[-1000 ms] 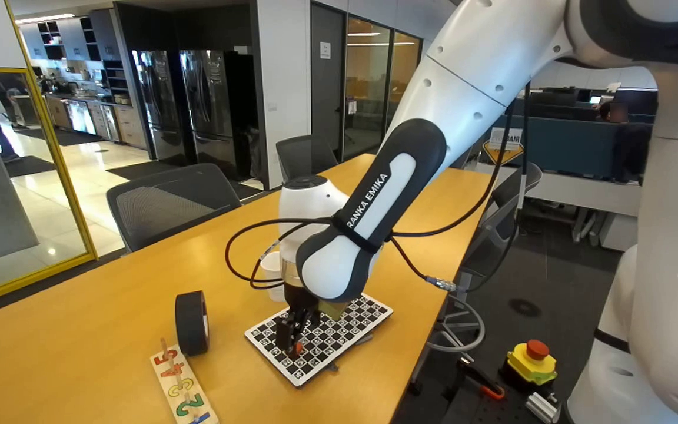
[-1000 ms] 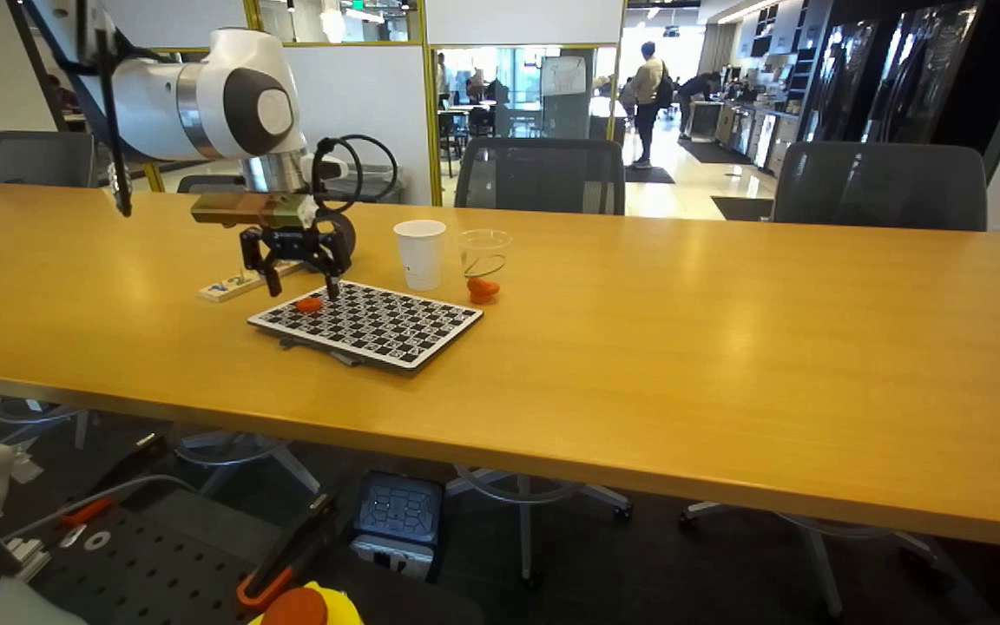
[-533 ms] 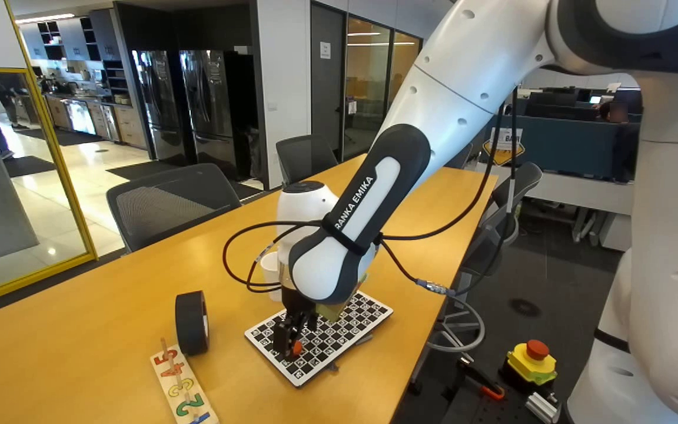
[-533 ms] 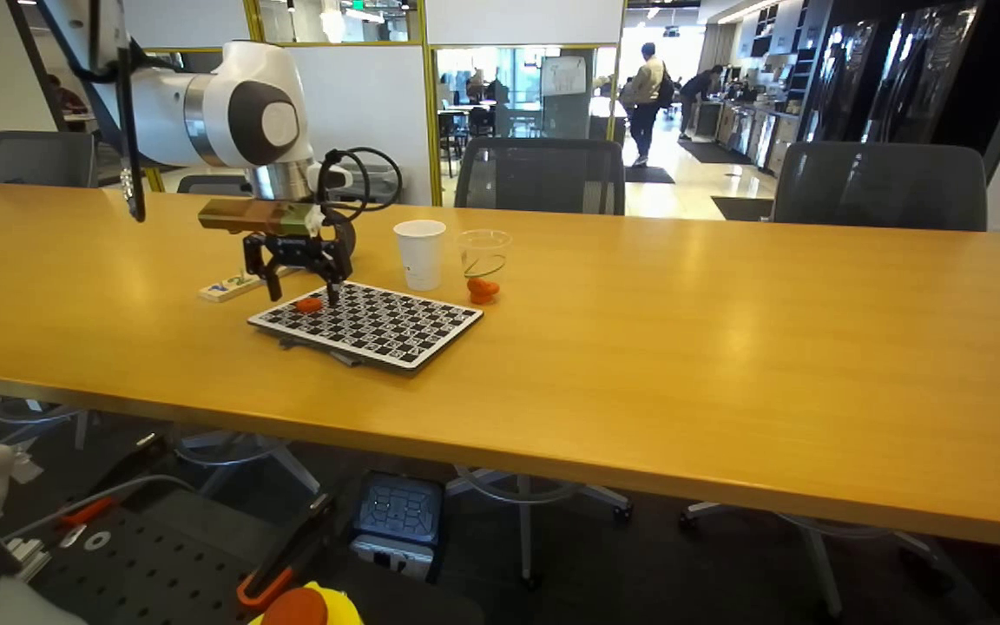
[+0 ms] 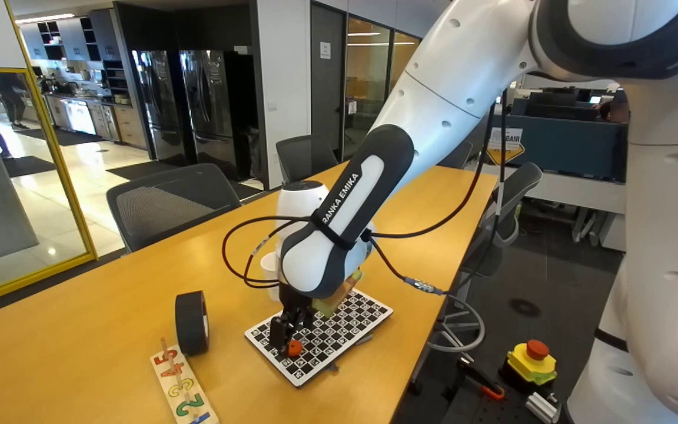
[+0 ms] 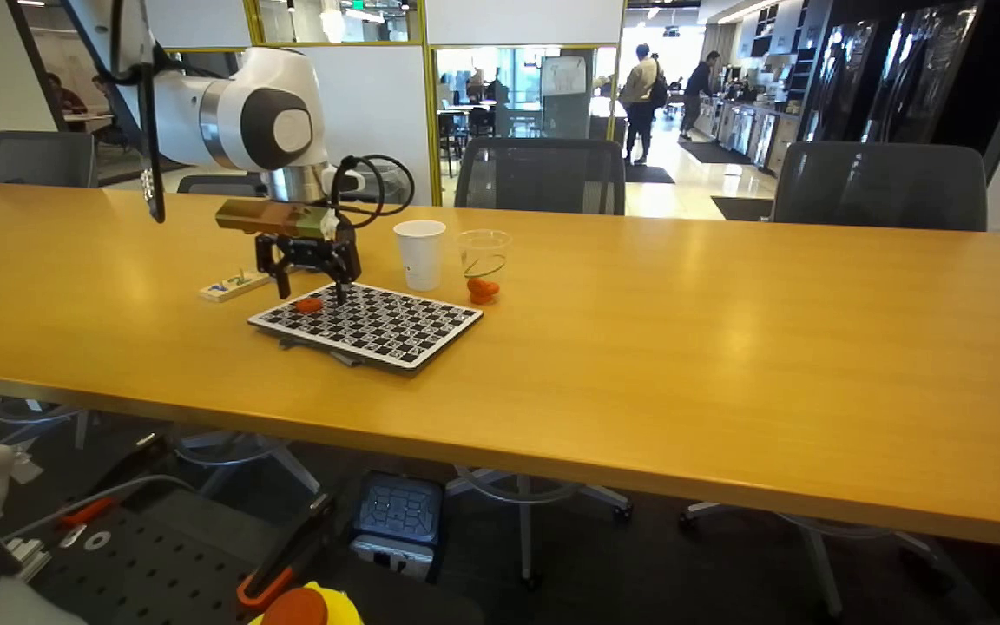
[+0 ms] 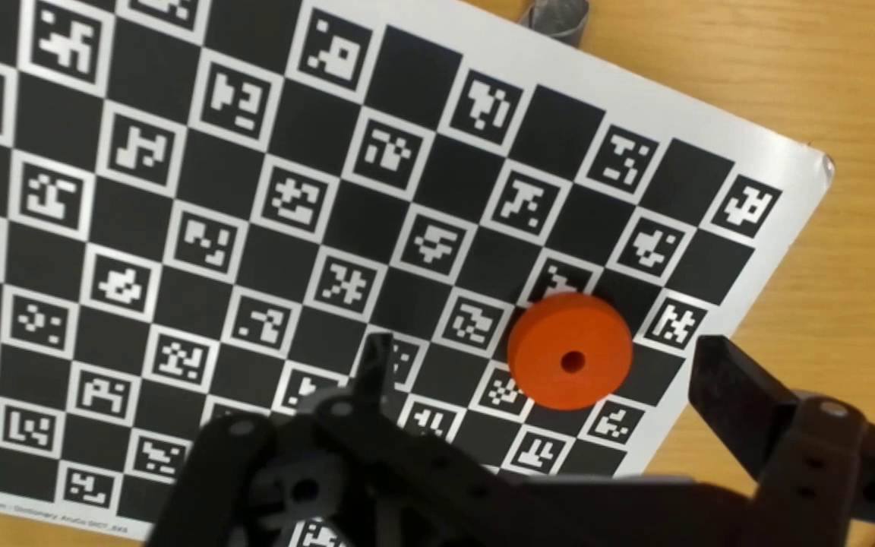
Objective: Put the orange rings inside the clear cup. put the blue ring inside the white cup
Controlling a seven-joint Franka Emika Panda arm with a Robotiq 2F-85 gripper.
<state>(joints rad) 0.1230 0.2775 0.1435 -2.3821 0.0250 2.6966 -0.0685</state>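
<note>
Jaws of my gripper (image 7: 544,353) spread wide, grasping nothing. Wrist view: orange ring (image 7: 570,330) lies flat on ChArUco board (image 7: 365,205), seen between fingertips (image 7: 734,387), slightly off-centre toward three o'clock; outline round, no long axis to match. Coming move, as judged: small three-o'clock centring, then lowering. Clear cup (image 6: 474,252) well apart, near three o'clock in exterior view.

In an exterior view, dark refrigerators (image 5: 203,106) stand at upper left, near grey-blue cupboards (image 5: 73,42) and a lit ceiling lamp (image 5: 45,18); a white wall (image 5: 283,88), a grey door (image 5: 328,88) and glass panes (image 5: 368,76) occupy the upper middle. In an exterior view, a wooden table (image 6: 726,347) crosses the frame, mesh chairs (image 6: 539,178) stand behind it, pale floor (image 6: 695,191) gleams at upper right, and dark floor (image 6: 682,582) shows at lower right.
</note>
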